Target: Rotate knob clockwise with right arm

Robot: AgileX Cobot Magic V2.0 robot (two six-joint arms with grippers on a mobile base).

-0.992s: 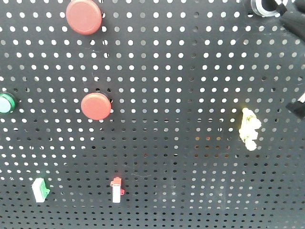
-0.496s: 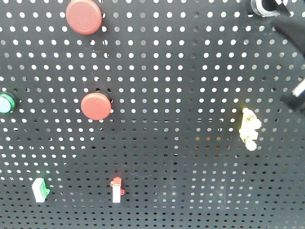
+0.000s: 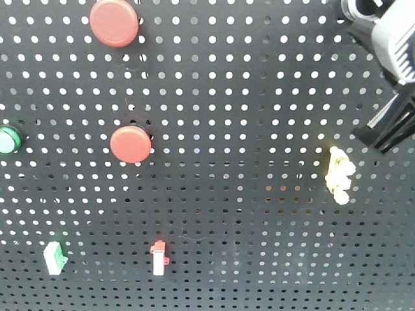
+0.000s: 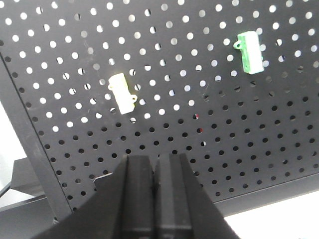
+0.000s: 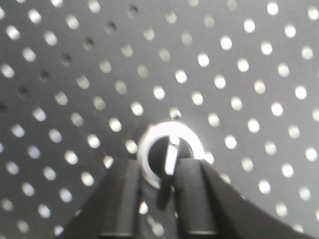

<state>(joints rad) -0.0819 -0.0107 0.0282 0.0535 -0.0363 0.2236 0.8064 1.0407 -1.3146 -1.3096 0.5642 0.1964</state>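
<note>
The knob (image 5: 170, 152) has a silvery-white ring, a black centre and a bar pointer standing nearly upright. In the right wrist view it sits on the pegboard just beyond my right gripper (image 5: 162, 169). That gripper is open, and the pointer lies in the gap close to the right finger. From the front, only part of the knob (image 3: 358, 9) shows at the top right corner, with the right arm (image 3: 394, 45) partly covering it. My left gripper (image 4: 154, 160) is shut on nothing, low before the board.
On the black pegboard (image 3: 246, 97) are two red dome buttons (image 3: 114, 23) (image 3: 130, 144), a green round button (image 3: 8, 140), a yellow switch (image 3: 339, 175), a green-white switch (image 3: 55, 256) and a red-white switch (image 3: 158, 257).
The right arm has come further into the front view from the right edge. Its grey housing now shows beside the knob, and its black part has shifted left.
</note>
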